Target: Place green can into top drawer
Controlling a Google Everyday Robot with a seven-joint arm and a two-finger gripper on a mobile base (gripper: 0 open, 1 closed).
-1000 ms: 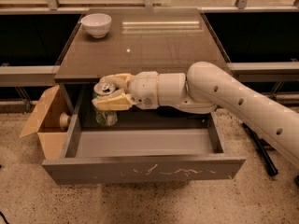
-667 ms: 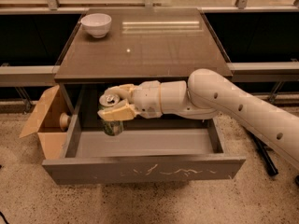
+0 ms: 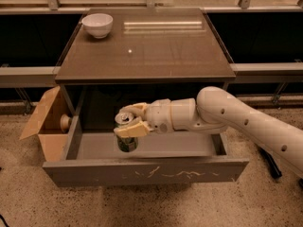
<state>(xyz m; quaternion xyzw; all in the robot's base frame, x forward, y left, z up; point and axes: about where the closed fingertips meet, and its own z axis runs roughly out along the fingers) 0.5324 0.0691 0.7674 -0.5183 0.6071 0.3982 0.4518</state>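
Here, the tool (image 3: pixel 129 120) grips the green can (image 3: pixel 127 143) upright above the left half of the open drawer (image 3: pixel 147 172). A white bowl (image 3: pixel 97 24) sits on the worktop (image 3: pixel 156 56); a cardboard box (image 3: pixel 43 122) stands beside the drawer.

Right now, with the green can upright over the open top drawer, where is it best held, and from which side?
The upper side wall, from the picture's right. The green can is upright, and its round straight wall suits jaws closing across its width, leaving the lower half free to enter the top drawer. The gripper, over the drawer's left part, is shut on it this way.
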